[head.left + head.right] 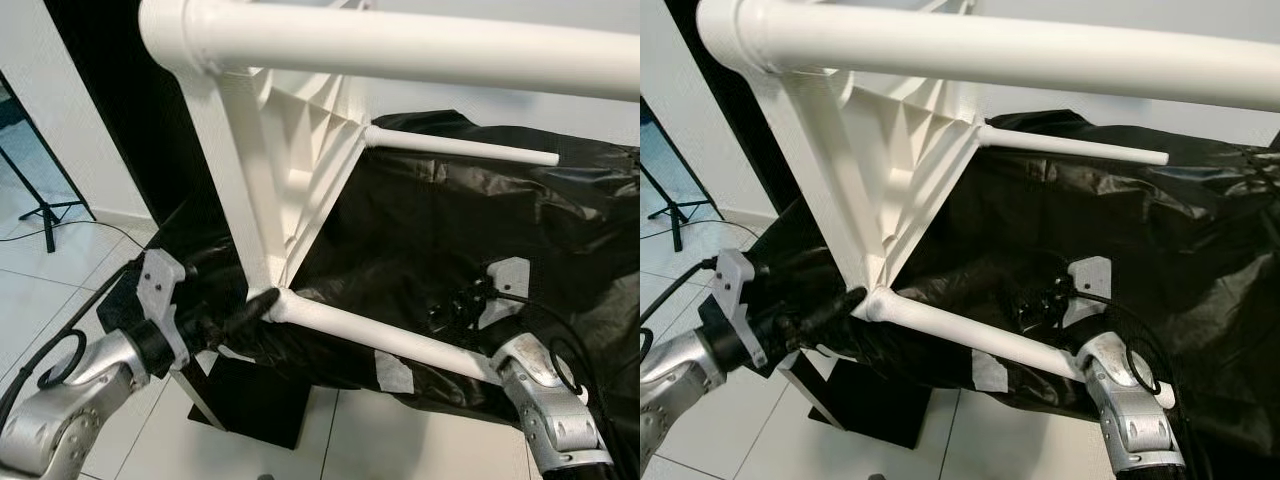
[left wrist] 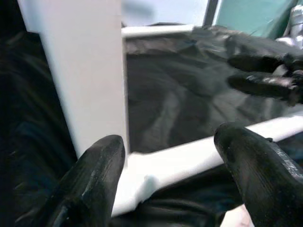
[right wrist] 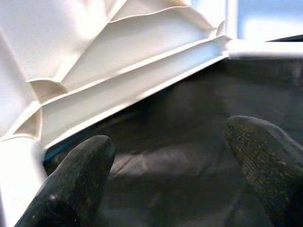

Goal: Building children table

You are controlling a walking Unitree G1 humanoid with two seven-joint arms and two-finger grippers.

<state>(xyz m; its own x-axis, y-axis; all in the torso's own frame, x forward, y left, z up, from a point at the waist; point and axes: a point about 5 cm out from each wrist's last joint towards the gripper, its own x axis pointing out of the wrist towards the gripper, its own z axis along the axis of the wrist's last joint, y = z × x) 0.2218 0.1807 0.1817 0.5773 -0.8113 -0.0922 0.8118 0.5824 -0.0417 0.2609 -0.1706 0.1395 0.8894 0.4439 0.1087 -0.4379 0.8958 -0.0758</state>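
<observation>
The white plastic children's table (image 1: pixel 300 170) stands on its edge on a black sheet, ribbed underside facing right. One leg (image 1: pixel 400 45) crosses the top of the view, another leg (image 1: pixel 460 147) points right at the back. A lower leg (image 1: pixel 380 335) runs from the bottom corner toward my right arm. My left gripper (image 1: pixel 258 303) is open at that bottom corner, its fingertips (image 2: pixel 94 179) on either side of the leg's base (image 2: pixel 180 158). My right gripper (image 1: pixel 1025 305) is open over the black sheet just behind the lower leg, with nothing between its fingers (image 3: pixel 80 165).
Crumpled black plastic sheet (image 1: pixel 480 230) covers the work surface, held with white tape patches (image 1: pixel 392 372). A dark block (image 1: pixel 255 400) stands under its front edge. White tile floor (image 1: pixel 60 270) lies to the left, with a tripod stand (image 1: pixel 45 205) and a cable.
</observation>
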